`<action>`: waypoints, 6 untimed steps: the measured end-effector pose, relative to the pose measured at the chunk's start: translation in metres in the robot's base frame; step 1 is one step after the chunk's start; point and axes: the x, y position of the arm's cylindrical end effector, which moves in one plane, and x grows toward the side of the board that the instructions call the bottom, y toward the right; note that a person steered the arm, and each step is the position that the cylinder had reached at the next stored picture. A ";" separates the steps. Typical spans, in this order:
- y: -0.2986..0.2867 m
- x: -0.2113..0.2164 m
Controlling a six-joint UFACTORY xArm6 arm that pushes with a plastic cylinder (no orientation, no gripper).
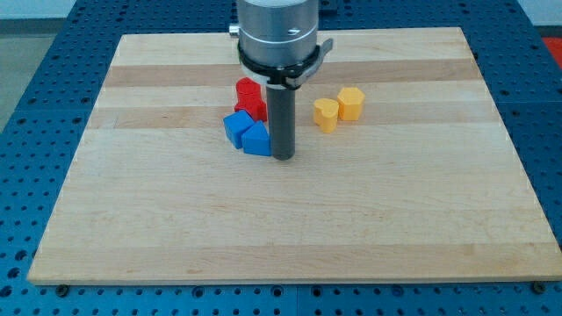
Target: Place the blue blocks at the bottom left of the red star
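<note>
My tip touches blue blocks, seemingly below red star.

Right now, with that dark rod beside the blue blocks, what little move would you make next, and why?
Probably a short nudge toward the view's left. My tip sits against the right side of the two blue blocks, which already touch the red star from below, so a slight leftward push should settle them at its bottom left.

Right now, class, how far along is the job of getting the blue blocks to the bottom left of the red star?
Looks nearly done: both blue blocks sit touching, just below-left of the red star. In hand: my tip rests against the right blue block's side. Left: perhaps a small nudge leftward, then withdraw.
</note>
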 end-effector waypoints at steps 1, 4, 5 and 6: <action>-0.011 0.002; -0.025 0.017; -0.027 0.020; -0.027 0.020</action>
